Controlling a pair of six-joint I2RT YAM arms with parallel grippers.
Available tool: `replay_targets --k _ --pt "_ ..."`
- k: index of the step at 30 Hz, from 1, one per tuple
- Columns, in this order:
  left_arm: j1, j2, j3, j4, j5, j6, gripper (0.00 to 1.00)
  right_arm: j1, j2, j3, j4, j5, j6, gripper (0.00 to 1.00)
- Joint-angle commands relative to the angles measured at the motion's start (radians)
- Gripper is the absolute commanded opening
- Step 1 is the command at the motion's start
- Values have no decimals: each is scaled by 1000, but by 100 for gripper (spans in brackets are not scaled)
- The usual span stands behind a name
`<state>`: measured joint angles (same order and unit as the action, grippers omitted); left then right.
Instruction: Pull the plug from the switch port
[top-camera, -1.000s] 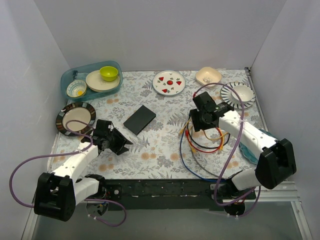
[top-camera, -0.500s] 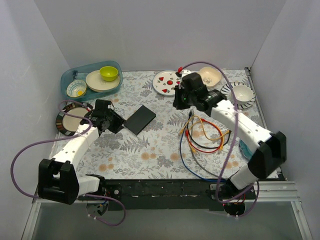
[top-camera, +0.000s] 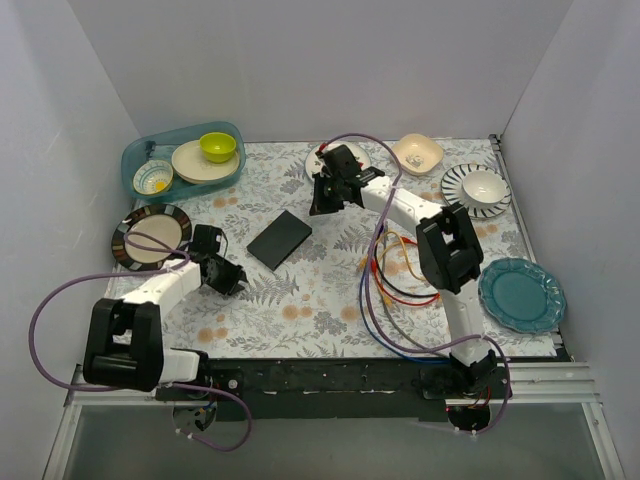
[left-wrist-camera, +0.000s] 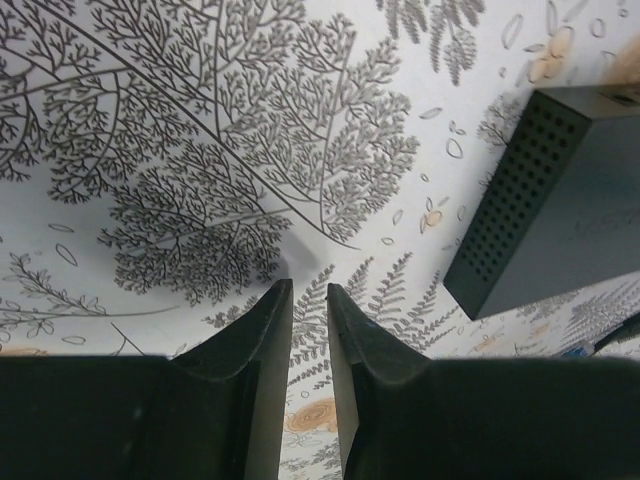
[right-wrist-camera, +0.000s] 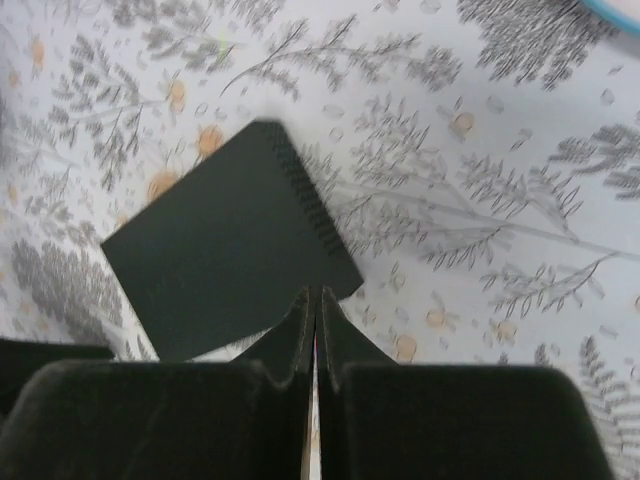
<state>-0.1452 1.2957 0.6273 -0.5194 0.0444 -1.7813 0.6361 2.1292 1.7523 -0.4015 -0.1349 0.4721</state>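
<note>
The switch (top-camera: 280, 239) lies flat on the table (top-camera: 300, 290) between our pincers: the left gripper (left-wrist-camera: 308, 290) barely parted, empty; the right gripper (right-wrist-camera: 313, 292) clenched shut. It looks light, rigid and prone to slide, so we would pin its top.

No text, label, brand or number can be read in any view. A faint mark on top of the switch (left-wrist-camera: 540, 200) is too dim to make out.
</note>
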Motion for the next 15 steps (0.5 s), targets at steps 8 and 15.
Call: replay_targets --k 8,15 --pt "93 180 20 143 158 23 24 -79 274 246 82 -159 78 1" --pt "104 324 86 202 267 59 25 -67 255 69 234 -310 125 1"
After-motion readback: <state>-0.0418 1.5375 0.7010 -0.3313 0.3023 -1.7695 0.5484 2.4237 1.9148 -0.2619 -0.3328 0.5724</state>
